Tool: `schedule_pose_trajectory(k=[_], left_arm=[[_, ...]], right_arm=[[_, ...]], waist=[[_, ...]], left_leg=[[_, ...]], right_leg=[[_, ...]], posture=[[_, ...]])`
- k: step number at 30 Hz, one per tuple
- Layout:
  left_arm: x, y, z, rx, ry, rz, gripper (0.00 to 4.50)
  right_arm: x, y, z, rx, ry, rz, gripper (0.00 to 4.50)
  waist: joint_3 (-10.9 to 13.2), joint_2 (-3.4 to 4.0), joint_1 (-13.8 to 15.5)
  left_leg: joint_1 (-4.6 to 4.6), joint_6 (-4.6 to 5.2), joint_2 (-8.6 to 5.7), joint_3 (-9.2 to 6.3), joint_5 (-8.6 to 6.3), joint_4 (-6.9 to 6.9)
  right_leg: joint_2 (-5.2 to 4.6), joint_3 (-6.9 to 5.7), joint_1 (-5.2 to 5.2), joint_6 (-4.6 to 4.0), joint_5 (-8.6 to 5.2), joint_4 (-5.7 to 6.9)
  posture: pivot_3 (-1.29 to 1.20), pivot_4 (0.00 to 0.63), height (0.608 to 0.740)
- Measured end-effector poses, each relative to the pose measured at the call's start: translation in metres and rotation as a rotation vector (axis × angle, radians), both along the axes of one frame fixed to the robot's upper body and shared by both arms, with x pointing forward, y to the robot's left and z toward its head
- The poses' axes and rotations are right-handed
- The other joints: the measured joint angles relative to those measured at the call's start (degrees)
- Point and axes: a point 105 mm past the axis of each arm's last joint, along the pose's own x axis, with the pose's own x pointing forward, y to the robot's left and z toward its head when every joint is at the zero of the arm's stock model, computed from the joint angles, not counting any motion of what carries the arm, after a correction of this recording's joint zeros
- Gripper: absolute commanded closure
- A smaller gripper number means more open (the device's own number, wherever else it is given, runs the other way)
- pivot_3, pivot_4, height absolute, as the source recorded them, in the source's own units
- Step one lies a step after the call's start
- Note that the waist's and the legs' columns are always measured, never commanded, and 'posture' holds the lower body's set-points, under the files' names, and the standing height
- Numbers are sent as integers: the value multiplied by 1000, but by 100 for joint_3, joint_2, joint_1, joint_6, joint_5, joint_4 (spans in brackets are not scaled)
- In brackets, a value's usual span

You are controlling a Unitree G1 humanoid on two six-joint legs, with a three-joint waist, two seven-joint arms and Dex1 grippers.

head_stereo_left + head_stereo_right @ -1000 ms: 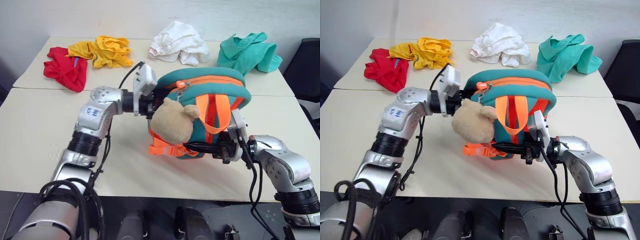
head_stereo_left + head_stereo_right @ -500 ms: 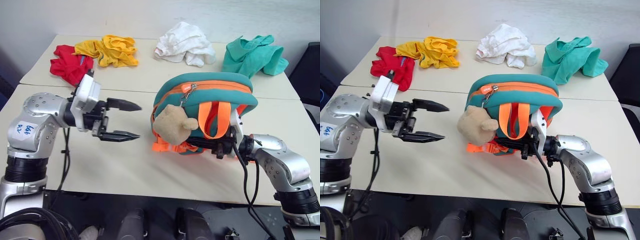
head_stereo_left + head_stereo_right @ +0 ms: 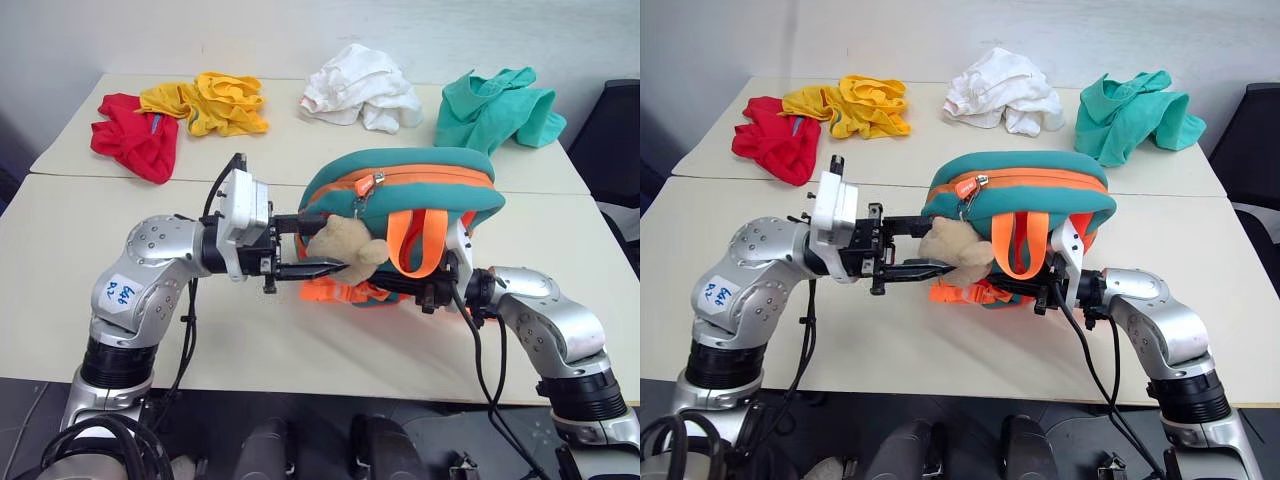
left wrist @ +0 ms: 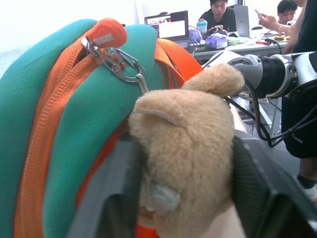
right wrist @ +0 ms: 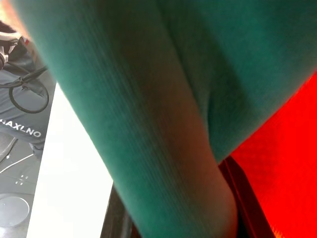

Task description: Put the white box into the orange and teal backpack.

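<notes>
Orange and teal backpack sits near the middle of the table, zipper closed along its top. Left gripper has its fingers set on either side of the tan plush animal hanging at the pack's front, pressing its flanks. Right gripper is tucked under the backpack's right side, fingers closed on the teal fabric. Red, yellow, white and teal cloth heaps lie along the table's far edge. White box cannot be seen.
</notes>
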Motion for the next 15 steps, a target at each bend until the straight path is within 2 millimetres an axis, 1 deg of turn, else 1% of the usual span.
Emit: schedule_pose_trajectory(k=[1,2,3,5,6,7,8,9,10,11,12,14,15], left_arm=[[3,3,1,-3,4,11,3419],[7,9,5,-12,8,32,3668],[14,15,10,-21,13,53,3806],[30,38,29,-44,2,142,4018],[34,48,37,-48,-7,174,4018],[36,57,41,-31,-5,197,4018],[39,74,39,22,6,236,4018],[44,87,35,61,26,276,4018],[45,93,31,79,38,293,4018],[49,101,21,135,45,321,4018],[55,106,3,199,67,352,4018],[64,110,-27,264,110,381,4018],[66,109,-34,268,125,382,4018]], right_arm=[[0,0,-1,1,2,0,4163],[-1,0,-1,4,2,-1,4163],[-1,-1,-2,5,2,-3,4163],[-1,-1,-2,10,-4,-6,4163],[-1,-1,-3,10,-4,-8,4163],[-2,-1,-3,11,-2,-11,4163],[-3,-2,-5,11,4,-14,4163],[-3,-3,-7,12,11,-18,4163],[-4,-3,-8,12,13,-18,4163],[-4,-3,-8,11,13,-21,4163],[-3,-3,-8,11,10,-24,4163],[-3,-4,-8,9,11,-30,4163],[-3,-4,-8,8,11,-31,4163]], waist=[[0,0,0],[0,0,-1],[0,0,-1],[0,0,-3],[0,0,-11],[0,0,-19],[0,0,-31],[0,1,-30],[0,1,-28],[0,1,-24],[-1,1,-20],[-1,0,-8],[-1,0,-1]], left_leg=[[0,0,0,0,0,0],[0,0,0,0,0,1],[-1,0,1,-2,0,3],[-2,0,1,-2,0,5],[-1,0,0,0,0,2],[1,0,0,3,-1,-4],[8,-1,-1,15,-2,-16],[18,-1,-4,25,-1,-32],[19,-1,-4,28,0,-34],[20,-1,-4,29,0,-34],[24,-1,-5,33,0,-34],[21,1,-4,32,1,-32],[21,2,-5,32,1,-31]], right_leg=[[0,0,0,0,0,0],[0,-1,-1,0,0,1],[1,-3,-1,0,0,1],[3,-6,-1,0,0,1],[4,-8,-2,0,0,1],[4,-11,-2,0,0,-2],[6,-15,-6,0,0,-2],[12,-24,-6,0,0,-3],[18,-26,-7,0,0,-4],[18,-26,-8,0,0,-3],[19,-23,-7,0,0,-3],[9,-20,-7,0,0,-1],[7,-19,-7,0,0,0]], posture=[[0,150,740],[0,150,740],[0,150,740],[0,150,740],[0,150,740],[0,150,740],[0,150,740],[0,150,740],[0,150,740],[0,150,740],[0,150,740],[0,150,740],[0,150,740]])
